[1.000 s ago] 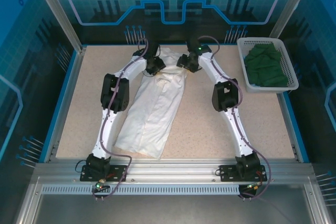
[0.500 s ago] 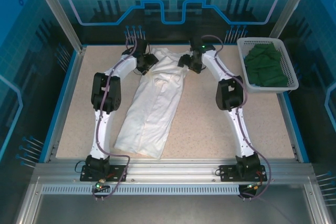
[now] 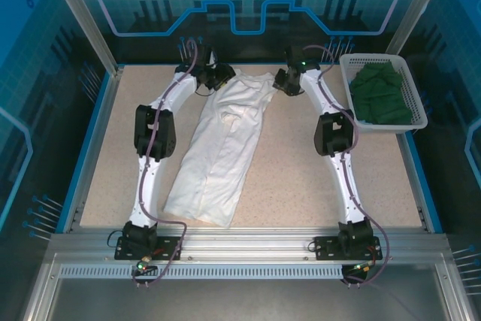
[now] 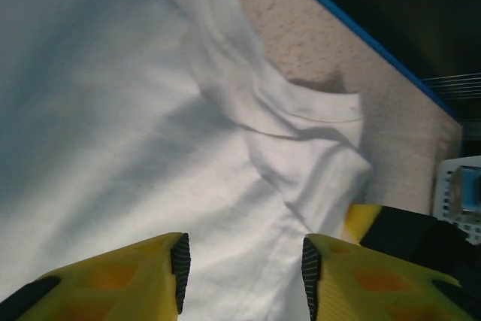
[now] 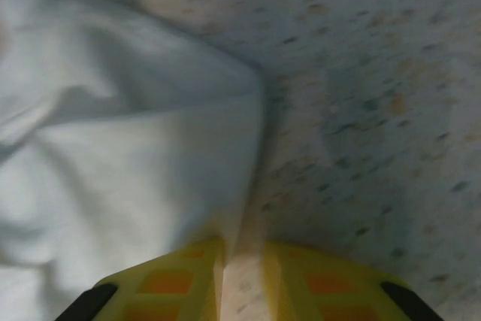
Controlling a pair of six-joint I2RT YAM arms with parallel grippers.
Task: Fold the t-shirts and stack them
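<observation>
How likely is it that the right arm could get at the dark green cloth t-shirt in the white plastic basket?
Probably yes: the dark green cloth t-shirt lies uncovered in the open white plastic basket, close beside the right arm, bare table between.

top external: high behind arm bases, facing down on whole desk (image 3: 301,178) | left wrist: close over white t-shirt (image 4: 135,125), left claw (image 4: 244,264) at bottom edge | right wrist: closer, blurred, right claw (image 5: 240,272) at bottom edge | shared: t-shirt's far end, upper centre of top view
</observation>
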